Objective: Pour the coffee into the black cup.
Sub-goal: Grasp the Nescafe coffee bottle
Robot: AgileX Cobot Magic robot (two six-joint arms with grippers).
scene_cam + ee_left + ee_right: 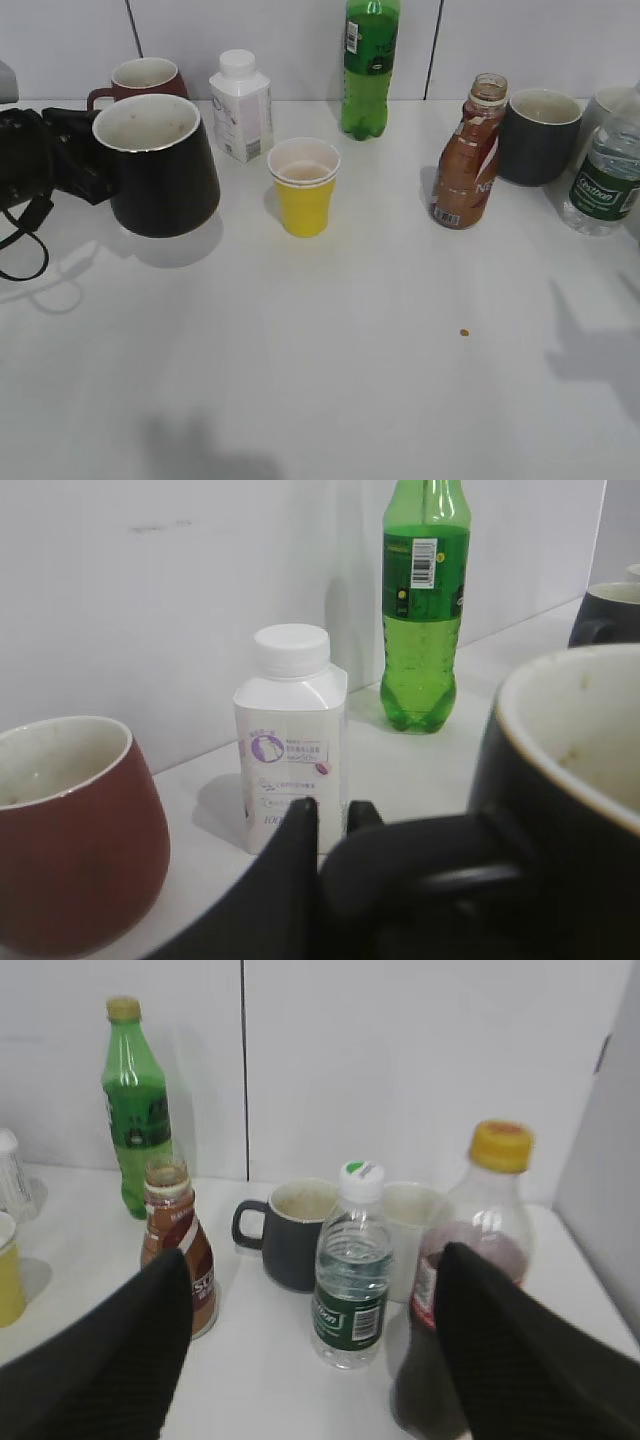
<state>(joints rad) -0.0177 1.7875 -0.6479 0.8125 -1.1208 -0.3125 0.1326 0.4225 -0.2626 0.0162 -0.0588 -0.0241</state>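
Coffee (465, 165) bottle uncapped, black cup (157, 165) empty

The glossy black mug with white inside (160, 165) hangs upright above the table (330, 350), at left. The uncapped, waisted brown coffee bottle (468, 160) stands right of centre.

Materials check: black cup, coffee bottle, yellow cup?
Black cup: looks like glazed ceramic, with a glossy black outside showing soft highlights, a thick rim and a white inside.
Coffee bottle: likely plastic, a thin moulded waisted body wrapped in a printed label; no cap on it.
Yellow cup: probably a paper or thin plastic disposable, matte with a rolled pale rim; the pictures can't say which.
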